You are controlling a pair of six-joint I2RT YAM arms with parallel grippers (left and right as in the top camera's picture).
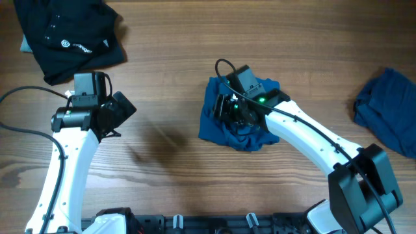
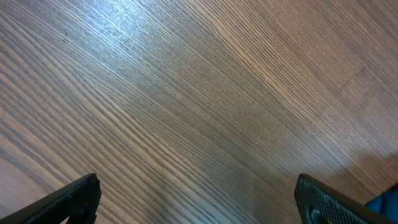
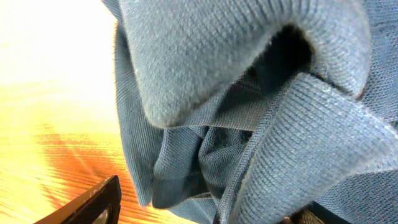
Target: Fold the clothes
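Two white arms rise from the near edge of the wooden table (image 1: 175, 175), one on each side of the mid-blue garment (image 1: 209, 127), which lies in a crumpled heap on the wood.

Well to the left of that heap, the left gripper (image 1: 119, 116) hangs over plain wood grain and touches nothing. Its wrist camera shows both fingers (image 2: 74, 196) spread wide, with only table between them.

The right gripper (image 1: 229, 112) sits right on top of the heap, sunk among its folds, and a green light glows on the wrist just behind it. Its jaws stand parted. In the wrist view one black finger (image 3: 93, 204) shows at the lower left, clear of the cloth, with a strip of table between the two. Ribbed hems and bunched folds fill the space toward the other finger — only a dark edge of it peeks out at the lower right. On the side that shows, the cloth lies loose and is not pinched.

Well to the right of the heap, a darker blue garment (image 1: 390, 110) lies rumpled, cut off by the edge of view.

Farthest away, beyond the left gripper and well to the left of the heap, a black garment (image 1: 65, 29) is bunched at the far corner, with a small white logo and lettering on it. A pale patch peeks from under its left side — too little shows to identify it.
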